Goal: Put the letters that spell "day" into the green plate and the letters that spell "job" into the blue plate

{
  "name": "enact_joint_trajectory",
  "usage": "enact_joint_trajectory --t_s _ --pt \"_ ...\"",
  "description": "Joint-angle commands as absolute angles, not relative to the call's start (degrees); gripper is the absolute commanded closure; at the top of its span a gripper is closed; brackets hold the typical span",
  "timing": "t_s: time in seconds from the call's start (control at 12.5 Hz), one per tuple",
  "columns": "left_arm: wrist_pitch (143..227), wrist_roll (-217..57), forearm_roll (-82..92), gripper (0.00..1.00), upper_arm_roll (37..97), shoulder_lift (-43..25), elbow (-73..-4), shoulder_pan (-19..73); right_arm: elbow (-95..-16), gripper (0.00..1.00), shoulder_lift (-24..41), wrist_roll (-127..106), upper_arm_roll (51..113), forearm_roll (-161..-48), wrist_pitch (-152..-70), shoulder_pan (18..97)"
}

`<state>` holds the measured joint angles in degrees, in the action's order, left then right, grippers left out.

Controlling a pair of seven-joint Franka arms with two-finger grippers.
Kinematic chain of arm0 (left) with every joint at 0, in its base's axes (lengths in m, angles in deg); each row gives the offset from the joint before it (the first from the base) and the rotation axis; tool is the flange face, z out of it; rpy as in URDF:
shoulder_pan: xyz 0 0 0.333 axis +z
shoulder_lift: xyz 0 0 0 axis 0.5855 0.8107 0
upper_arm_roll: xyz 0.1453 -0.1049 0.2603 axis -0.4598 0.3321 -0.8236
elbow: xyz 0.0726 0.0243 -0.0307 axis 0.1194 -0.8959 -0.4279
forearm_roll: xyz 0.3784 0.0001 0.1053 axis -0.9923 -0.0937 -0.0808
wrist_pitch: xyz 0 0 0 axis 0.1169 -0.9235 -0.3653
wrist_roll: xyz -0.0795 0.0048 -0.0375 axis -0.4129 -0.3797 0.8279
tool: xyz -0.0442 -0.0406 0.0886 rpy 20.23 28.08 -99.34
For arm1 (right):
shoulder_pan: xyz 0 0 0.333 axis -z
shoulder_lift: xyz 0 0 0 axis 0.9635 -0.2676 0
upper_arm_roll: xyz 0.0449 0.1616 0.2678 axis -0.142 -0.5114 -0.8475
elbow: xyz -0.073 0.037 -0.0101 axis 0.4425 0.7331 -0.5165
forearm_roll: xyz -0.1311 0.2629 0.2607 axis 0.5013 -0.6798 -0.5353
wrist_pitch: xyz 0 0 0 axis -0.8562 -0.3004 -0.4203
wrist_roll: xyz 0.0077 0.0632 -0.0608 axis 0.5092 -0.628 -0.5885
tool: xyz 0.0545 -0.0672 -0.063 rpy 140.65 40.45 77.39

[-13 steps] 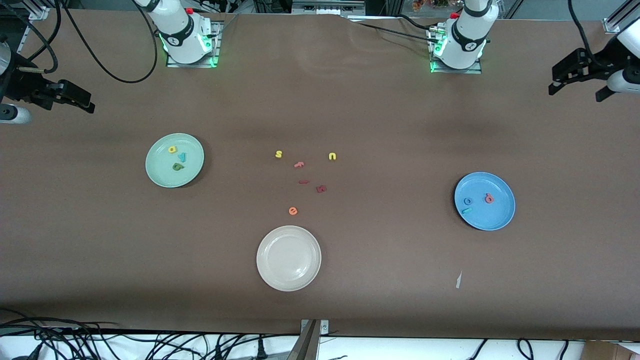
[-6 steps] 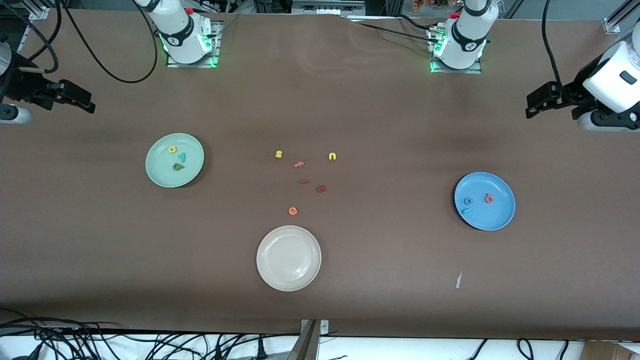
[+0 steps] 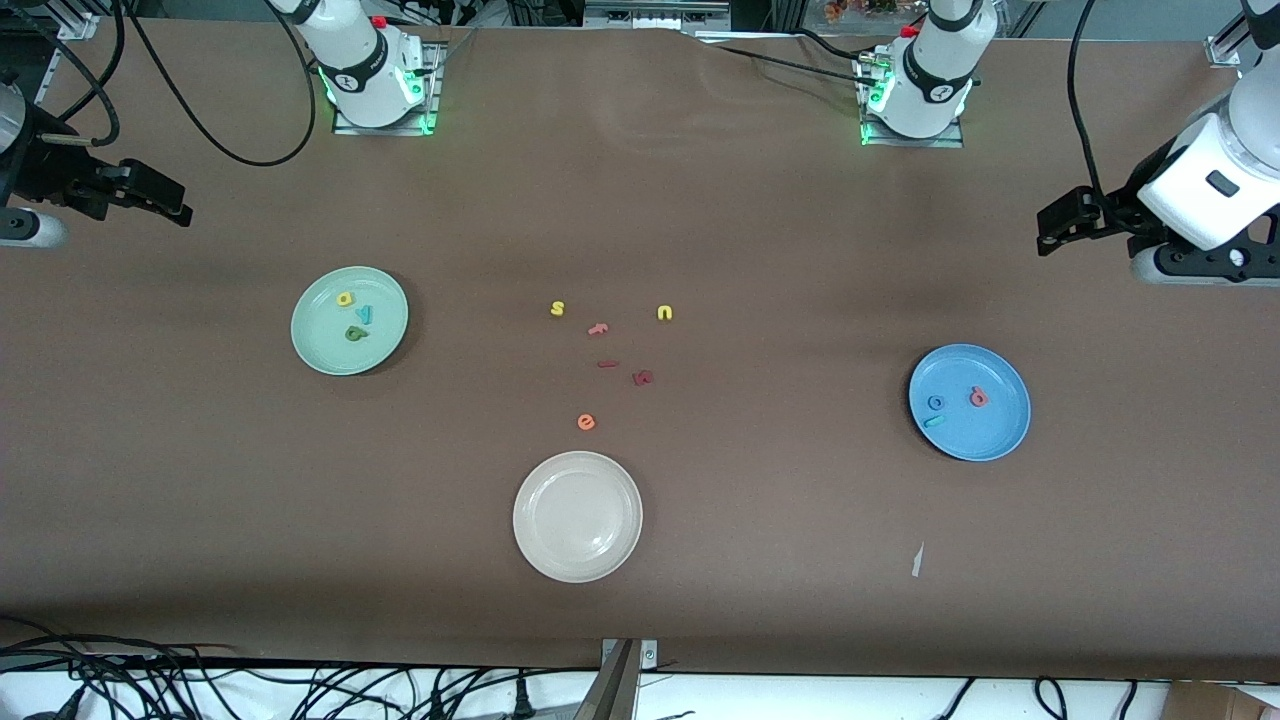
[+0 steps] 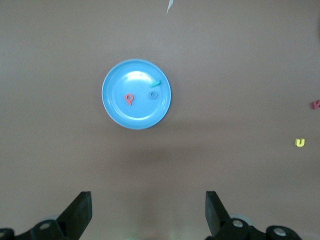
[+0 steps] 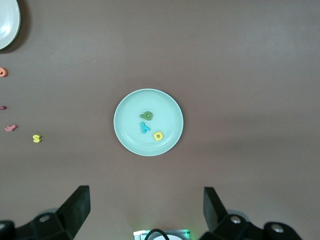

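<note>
The green plate (image 3: pixel 349 320), toward the right arm's end, holds the d (image 3: pixel 355 334), a (image 3: pixel 345 298) and y (image 3: pixel 364 314). The blue plate (image 3: pixel 969 402), toward the left arm's end, holds the o (image 3: pixel 936 402), j (image 3: pixel 934 421) and b (image 3: pixel 978 397). The left gripper (image 3: pixel 1052 228) and right gripper (image 3: pixel 165 200) are held spread and empty over bare table.

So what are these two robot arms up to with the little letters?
They sort foam letters onto plates. The green plate holds d, a, y; the blue plate holds j, o, b. Leftover letters lie mid-table near a cream plate. The left gripper and right gripper hang open, holding nothing, over the table's ends.
</note>
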<state>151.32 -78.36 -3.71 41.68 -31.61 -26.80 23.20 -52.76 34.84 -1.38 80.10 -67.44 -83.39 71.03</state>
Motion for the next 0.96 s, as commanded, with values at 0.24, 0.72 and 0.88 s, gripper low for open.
enact_joint_trajectory --t_s 0.24,0.72,0.88 --pt "152.66 -78.59 -3.57 0.0 42.29 -33.06 -27.44 23.27 -53.58 0.0 35.75 -1.72 79.68 -67.45 -83.61 71.31" --pt "152.22 -78.07 -3.49 0.0 41.85 -32.19 -27.43 26.59 -53.58 0.0 35.75 -1.72 79.68 -67.45 -83.7 71.31" --pt "152.22 -78.07 -3.48 0.0 41.85 -31.83 -27.43 26.87 -53.58 0.0 35.75 -1.72 79.68 -67.45 -83.7 71.31"
